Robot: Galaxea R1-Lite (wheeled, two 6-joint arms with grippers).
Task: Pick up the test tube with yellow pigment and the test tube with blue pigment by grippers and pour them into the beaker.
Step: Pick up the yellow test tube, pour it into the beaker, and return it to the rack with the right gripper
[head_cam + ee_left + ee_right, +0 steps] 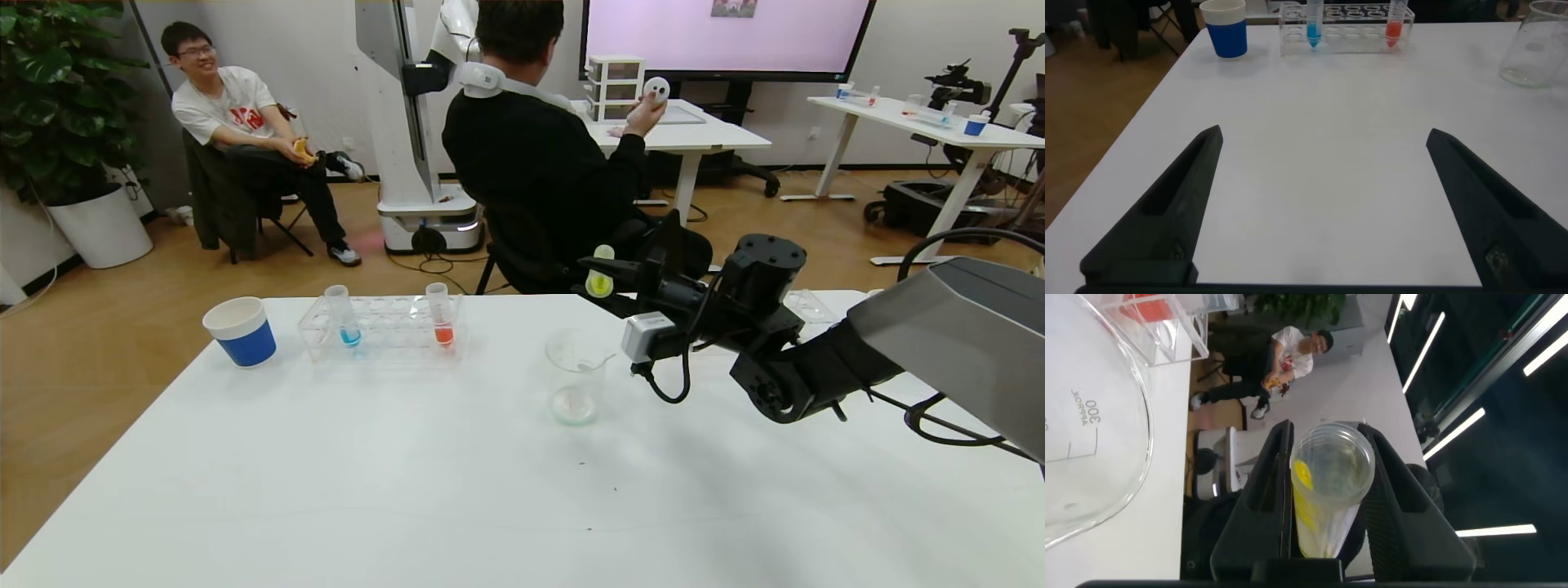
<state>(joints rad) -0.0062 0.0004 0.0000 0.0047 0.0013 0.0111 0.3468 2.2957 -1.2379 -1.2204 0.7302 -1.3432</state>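
Pinching the test tube with yellow pigment (600,273) in the right gripper (611,276), hovering beside the beaker (577,374) for pouring; keeping the left gripper (1323,208) spread, idling low over the table (326,490).

The yellow tube (600,273) is clamped in the right hand (604,276) beyond the empty beaker (576,376); the blue tube (343,314) stands upright in its rack.

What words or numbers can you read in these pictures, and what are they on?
"300": printed on the glass wall of the beaker, read in the right wrist view.
Small print beside that number, on the same beaker: too blurred to read.
Red print on the white T-shirt of the seated man: too blurred to read.
Nothing readable on the paper cup, the tube rack or the wall screen.
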